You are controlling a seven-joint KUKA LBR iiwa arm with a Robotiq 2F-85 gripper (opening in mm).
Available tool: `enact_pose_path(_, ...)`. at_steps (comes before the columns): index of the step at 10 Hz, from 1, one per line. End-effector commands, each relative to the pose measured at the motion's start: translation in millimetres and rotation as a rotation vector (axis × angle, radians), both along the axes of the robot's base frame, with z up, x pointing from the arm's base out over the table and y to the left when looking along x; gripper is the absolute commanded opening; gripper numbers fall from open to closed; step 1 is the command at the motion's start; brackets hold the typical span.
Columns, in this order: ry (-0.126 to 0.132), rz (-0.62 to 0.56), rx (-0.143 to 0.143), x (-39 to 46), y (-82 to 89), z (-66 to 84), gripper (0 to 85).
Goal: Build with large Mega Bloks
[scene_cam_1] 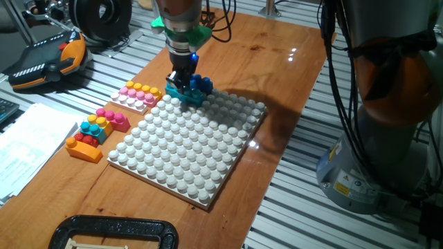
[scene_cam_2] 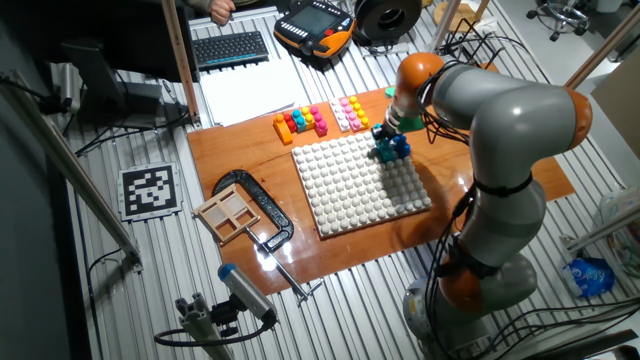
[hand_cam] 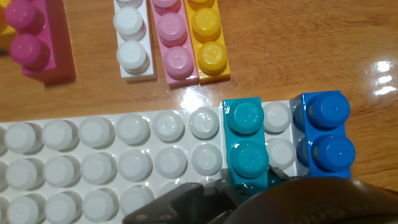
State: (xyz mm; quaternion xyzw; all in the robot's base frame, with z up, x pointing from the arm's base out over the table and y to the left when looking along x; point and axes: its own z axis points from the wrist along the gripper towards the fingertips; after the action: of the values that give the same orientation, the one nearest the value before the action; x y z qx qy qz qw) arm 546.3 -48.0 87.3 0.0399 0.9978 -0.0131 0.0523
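My gripper (scene_cam_1: 183, 80) stands over the far corner of the white studded baseplate (scene_cam_1: 187, 152). Its fingers are opening around the near end of a cyan brick (hand_cam: 245, 140), which sits on the plate's edge row. A dark blue brick (hand_cam: 326, 134) sits on the plate one stud column to its right; both also show in the other fixed view (scene_cam_2: 390, 148). Off the plate on the wood lie white (hand_cam: 132, 37), pink (hand_cam: 171, 37) and yellow-orange (hand_cam: 208, 34) bricks side by side, and a magenta brick (hand_cam: 34, 37). A small pile of pink, cyan and orange bricks (scene_cam_1: 97, 130) lies further left.
A black clamp (scene_cam_1: 114, 232) grips the wooden board's front edge, with a small wooden tray (scene_cam_2: 228, 212) beside it. Papers (scene_cam_1: 28, 145), a keyboard (scene_cam_2: 230, 47) and an orange teach pendant (scene_cam_1: 48, 62) lie beyond the board. The arm's base (scene_cam_1: 387, 104) stands at the right.
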Motion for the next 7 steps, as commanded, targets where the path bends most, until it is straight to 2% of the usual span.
enact_pose_path(1, -0.001, -0.002, -0.004, 0.1, -0.1, 1.2, 51.0)
enact_pose_path(3, 0.019, 0.002, -0.012, 5.5, 0.4, 12.1, 51.0)
enact_pose_path(6, 0.04, -0.007, -0.018, 20.0, 7.3, 29.0, 51.0)
enact_pose_path(7, 0.049, -0.009, -0.016, 27.6, 10.3, 33.1, 51.0)
